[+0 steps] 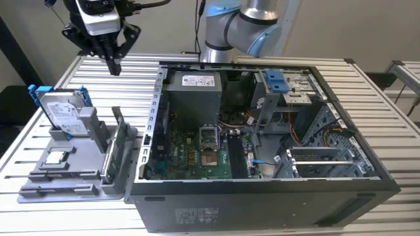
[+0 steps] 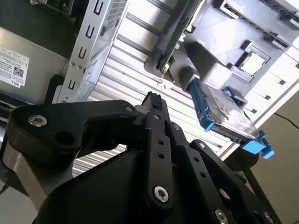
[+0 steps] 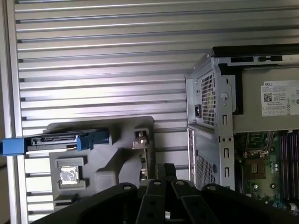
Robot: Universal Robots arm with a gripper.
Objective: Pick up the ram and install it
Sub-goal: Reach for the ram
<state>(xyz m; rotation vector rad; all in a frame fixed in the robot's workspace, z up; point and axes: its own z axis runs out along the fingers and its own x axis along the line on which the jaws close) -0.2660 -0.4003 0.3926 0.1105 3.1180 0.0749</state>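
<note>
My gripper hangs shut and empty above the slatted table, beyond the far end of a grey parts holder. Its fingertips meet with nothing between them, and they point down near the holder in the first wrist view. I cannot pick out the ram with certainty. A thin dark strip rests in a slot near the holder's front and may be it. Beside it an upright green card stands on edge. The open computer case shows its motherboard with long black slots.
A silver hard drive in a blue frame stands upright in the holder, with a small square chip in front of it. The arm's base rises behind the case. The case wall is close to the holder.
</note>
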